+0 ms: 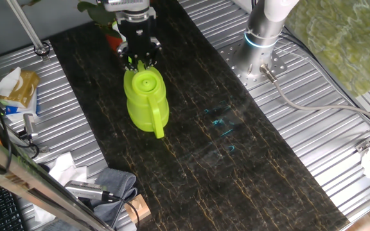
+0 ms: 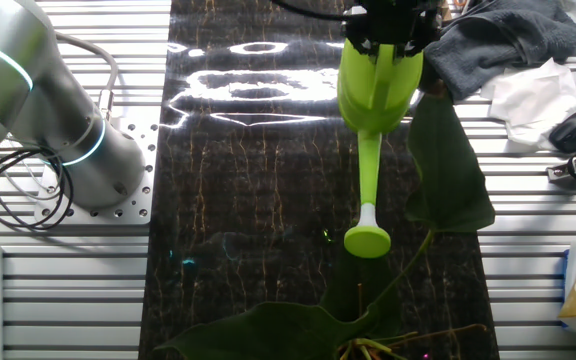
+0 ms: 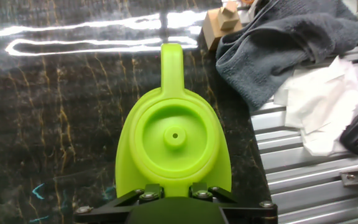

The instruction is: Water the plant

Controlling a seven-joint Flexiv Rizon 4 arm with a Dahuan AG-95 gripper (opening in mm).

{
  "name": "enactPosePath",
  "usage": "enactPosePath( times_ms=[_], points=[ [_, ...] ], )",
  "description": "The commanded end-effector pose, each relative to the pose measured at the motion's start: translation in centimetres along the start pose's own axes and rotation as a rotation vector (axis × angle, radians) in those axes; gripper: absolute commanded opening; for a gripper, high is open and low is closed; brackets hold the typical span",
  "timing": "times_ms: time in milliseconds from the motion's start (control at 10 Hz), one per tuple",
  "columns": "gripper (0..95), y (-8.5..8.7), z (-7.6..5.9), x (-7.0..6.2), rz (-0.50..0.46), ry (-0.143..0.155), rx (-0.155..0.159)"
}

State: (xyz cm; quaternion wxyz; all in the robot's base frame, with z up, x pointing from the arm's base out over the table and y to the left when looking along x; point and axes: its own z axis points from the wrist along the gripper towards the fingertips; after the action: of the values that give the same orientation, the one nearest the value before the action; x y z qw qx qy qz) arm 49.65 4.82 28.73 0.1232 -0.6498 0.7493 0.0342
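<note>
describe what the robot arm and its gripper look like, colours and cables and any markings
The arm is glossy silver-white with a glowing cyan ring around its lower joint, bolted to a perforated metal base plate. Grey and black cables run from the base. The gripper is black with a silvery top section and small silver screws.

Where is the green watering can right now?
The watering can hangs above the mat, held in the gripper, spout pointing at the plant.

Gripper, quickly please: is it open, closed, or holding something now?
Gripper: closed on the lime-green watering can, gripping it at the spout end; the can hangs level above the dark tabletop.
</note>
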Motion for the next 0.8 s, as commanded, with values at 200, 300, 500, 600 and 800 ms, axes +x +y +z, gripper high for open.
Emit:
enactPosePath(
  times_ms=[200, 300, 500, 600, 800],
  points=[
    [0.0, -0.02, -0.51, -0.04, 0.001, -0.030, -0.002],
    [0.0, -0.08, -0.61, -0.07, -0.002, -0.038, -0.002],
    [0.0, -0.13, -0.67, -0.14, -0.002, -0.058, 0.006],
    [0.0, -0.17, -0.69, -0.17, -0.005, -0.071, 0.016],
    [0.0, -0.14, -0.79, -0.17, -0.005, -0.101, 0.036]
  ],
)
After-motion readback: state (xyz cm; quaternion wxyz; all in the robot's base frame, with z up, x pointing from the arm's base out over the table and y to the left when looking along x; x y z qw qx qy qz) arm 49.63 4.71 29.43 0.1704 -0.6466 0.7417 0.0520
